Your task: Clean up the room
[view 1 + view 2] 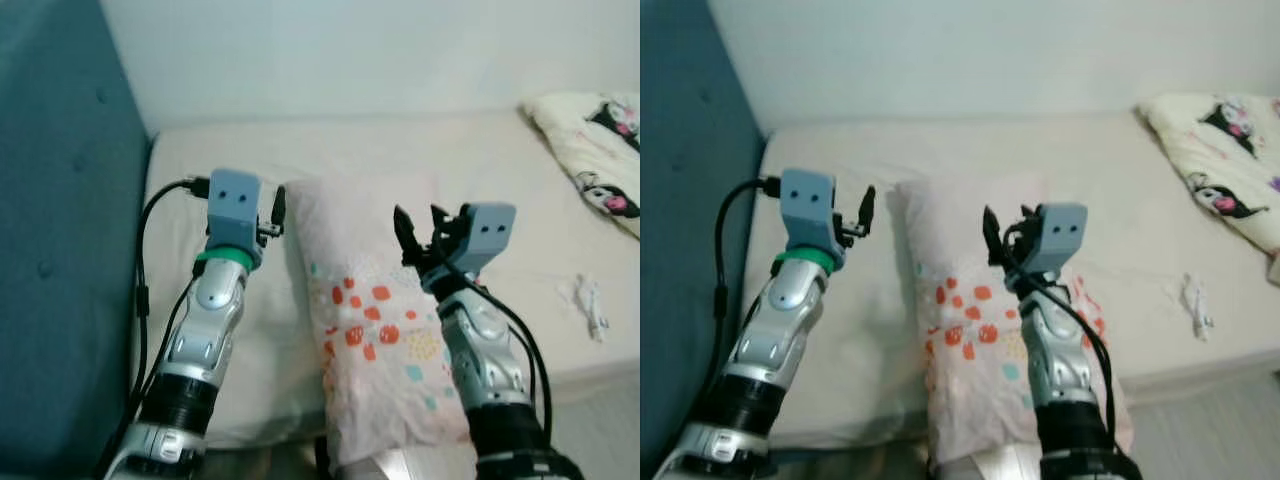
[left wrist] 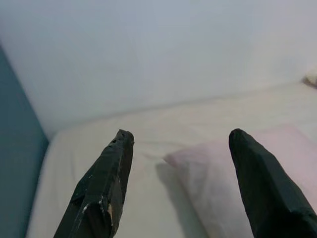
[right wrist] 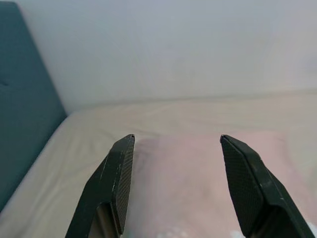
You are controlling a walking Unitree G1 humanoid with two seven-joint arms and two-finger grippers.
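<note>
Lying between the two arms: pillow (image 1: 370,330)

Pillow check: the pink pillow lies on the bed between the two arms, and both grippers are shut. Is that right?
Not quite. The pillow does lie on the bed between the arms, but both wrist views show the left gripper and right gripper open, fingers apart.

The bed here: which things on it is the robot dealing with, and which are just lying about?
Dealing with:
pillow, lying on the bed between both arms
left gripper, jaws open
right gripper, jaws open

Lying about:
cartoon-print blanket, far right
small white crumpled thing near the bed's edge
blue headboard
</note>
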